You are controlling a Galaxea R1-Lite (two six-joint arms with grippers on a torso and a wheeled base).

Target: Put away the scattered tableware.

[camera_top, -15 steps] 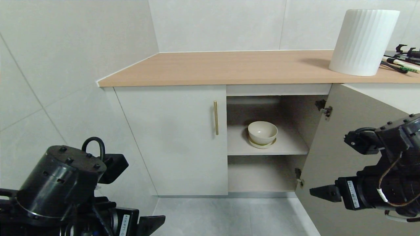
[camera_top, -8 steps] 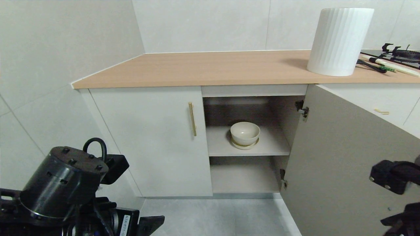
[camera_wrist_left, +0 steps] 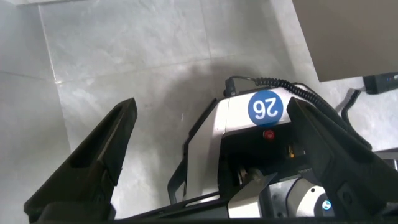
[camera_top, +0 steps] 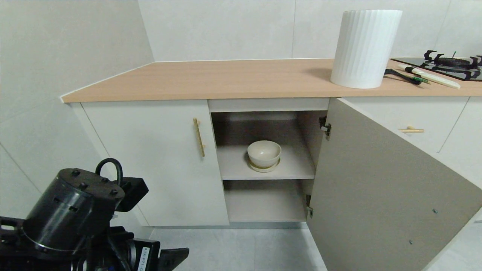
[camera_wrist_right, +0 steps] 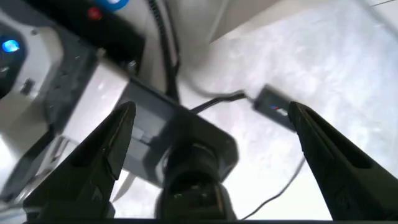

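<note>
Both pincers released and empty: left gripper point(camera_wrist_left: 211, 107) and right gripper point(camera_wrist_right: 212, 110) each show fingers spread over the floor point(camera_wrist_left: 124, 50), nothing between. Bowl point(camera_top: 264, 152) sits on a saucer point(camera_top: 263, 168) near the middle of the upper shelf point(camera_top: 295, 171); judged glazed ceramic, so rigid, fairly light, slick and chippable, best pinched across the rim, one finger inside, while the flat saucer offers little edge. Shelf is smooth and level, headroom under the counter point(camera_top: 226, 79) low, right door point(camera_top: 376, 180) swung wide, left door point(camera_top: 150, 158) shut, so entry is straight from the front.
</note>
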